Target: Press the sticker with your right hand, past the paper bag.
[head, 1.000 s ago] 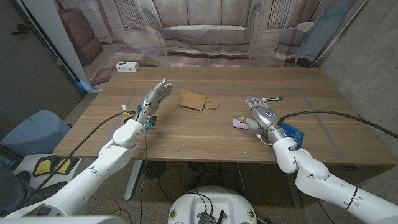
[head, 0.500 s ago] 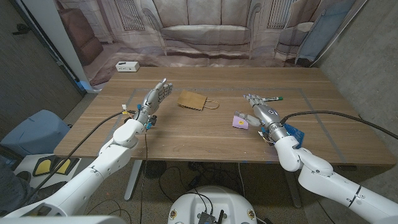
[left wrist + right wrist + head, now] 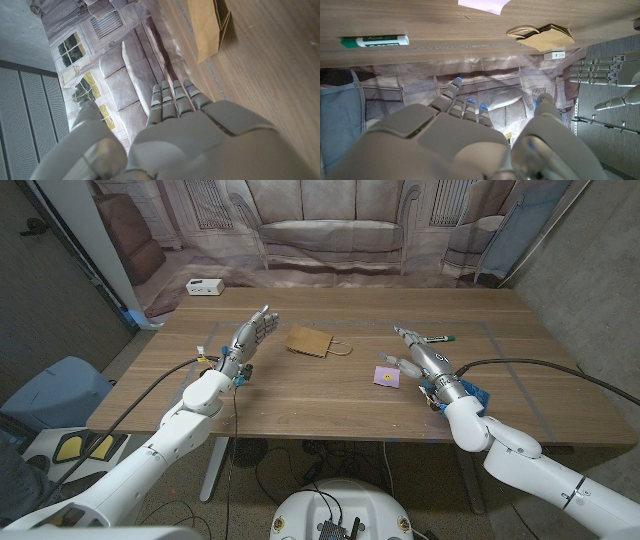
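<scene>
sticker (image 3: 385,376): purple, flat on desk (image 3: 330,395), right of paper bag (image 3: 309,341), uncovered
right hand (image 3: 422,359): just beside sticker, fingers extended, holding nothing
left hand (image 3: 250,337): left of bag, fingers straight, holding nothing
marker (image 3: 436,338): beyond right hand

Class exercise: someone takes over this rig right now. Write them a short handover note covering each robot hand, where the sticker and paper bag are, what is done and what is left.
Right robot hand: open, holding nothing, beside the sticker, not on it.
Left robot hand: open, fingers together, idle on the table's left side.
Bag: lying flat mid-table, between the two hands; the sticker lies to its right, nearer the robot. A marker lies beyond the right hand.
Done: right hand brought next to the sticker.
Left: draw it back, leaving the sticker on the desk.
</scene>
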Controlling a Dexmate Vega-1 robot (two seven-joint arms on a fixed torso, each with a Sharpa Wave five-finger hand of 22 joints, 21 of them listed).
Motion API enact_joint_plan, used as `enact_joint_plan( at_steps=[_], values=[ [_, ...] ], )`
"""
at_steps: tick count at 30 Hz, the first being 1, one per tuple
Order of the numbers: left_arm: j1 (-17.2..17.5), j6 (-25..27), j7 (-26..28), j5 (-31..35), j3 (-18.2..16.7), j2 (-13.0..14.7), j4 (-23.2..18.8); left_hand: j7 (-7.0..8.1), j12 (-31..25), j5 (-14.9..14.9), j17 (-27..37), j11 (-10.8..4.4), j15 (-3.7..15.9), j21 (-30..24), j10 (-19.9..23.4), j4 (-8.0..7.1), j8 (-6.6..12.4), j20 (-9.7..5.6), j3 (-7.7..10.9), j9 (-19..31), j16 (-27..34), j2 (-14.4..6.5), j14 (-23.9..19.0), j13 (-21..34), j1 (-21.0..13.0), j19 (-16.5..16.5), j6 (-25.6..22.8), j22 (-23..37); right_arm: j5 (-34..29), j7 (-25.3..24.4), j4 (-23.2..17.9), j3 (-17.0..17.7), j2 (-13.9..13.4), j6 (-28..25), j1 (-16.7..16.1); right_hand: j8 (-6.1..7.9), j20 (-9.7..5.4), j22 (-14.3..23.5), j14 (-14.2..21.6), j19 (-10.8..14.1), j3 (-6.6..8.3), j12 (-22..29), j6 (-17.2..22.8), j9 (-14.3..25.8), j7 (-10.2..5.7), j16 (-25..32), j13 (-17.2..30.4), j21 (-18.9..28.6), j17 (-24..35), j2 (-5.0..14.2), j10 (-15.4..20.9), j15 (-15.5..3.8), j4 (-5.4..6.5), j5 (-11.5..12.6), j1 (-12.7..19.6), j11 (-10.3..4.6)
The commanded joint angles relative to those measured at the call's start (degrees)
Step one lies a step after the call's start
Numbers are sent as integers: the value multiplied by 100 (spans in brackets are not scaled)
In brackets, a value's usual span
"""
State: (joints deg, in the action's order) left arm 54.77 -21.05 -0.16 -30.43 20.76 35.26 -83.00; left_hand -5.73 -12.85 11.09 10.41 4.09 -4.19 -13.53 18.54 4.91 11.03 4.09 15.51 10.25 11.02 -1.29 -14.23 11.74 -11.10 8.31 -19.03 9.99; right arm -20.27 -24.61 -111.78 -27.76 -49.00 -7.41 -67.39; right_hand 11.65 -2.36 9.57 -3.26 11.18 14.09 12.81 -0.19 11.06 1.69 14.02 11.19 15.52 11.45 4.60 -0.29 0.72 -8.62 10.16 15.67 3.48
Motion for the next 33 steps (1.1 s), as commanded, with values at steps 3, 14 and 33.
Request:
enact_joint_plan(
  at_steps=[3,14,33],
  values=[
    [-63,-74,-83,-35,-16,-2,90,24,21,-23,4,1,-3,40,34,22,2,19,13,24,6,-58,-39,0,7,57,-45,31,1174,222,437,344,248,1113,21,67,-39,13,58,97,17,15,192,4,39,17,13,-46,12,-20,62,32,18,-2,25,46],
    [-64,-66,-84,-20,-43,53,74,23,21,-23,4,-8,-7,54,40,26,1,19,11,24,5,-59,-43,0,9,63,-48,32,2458,783,965,546,559,2135,79,87,-10,16,216,251,-11,74,323,-3,62,43,12,-59,18,-53,304,55,31,-2,13,84],
    [-258,-34,-268,-52,49,-12,286,17,22,-23,4,-9,-8,78,46,33,0,12,6,24,2,-61,-45,0,14,73,-50,32,3568,1464,1140,743,694,2413,115,103,36,18,367,377,369,38,617,-14,109,-6,8,-188,4,405,490,89,-76,146,507,127]
  ],
)
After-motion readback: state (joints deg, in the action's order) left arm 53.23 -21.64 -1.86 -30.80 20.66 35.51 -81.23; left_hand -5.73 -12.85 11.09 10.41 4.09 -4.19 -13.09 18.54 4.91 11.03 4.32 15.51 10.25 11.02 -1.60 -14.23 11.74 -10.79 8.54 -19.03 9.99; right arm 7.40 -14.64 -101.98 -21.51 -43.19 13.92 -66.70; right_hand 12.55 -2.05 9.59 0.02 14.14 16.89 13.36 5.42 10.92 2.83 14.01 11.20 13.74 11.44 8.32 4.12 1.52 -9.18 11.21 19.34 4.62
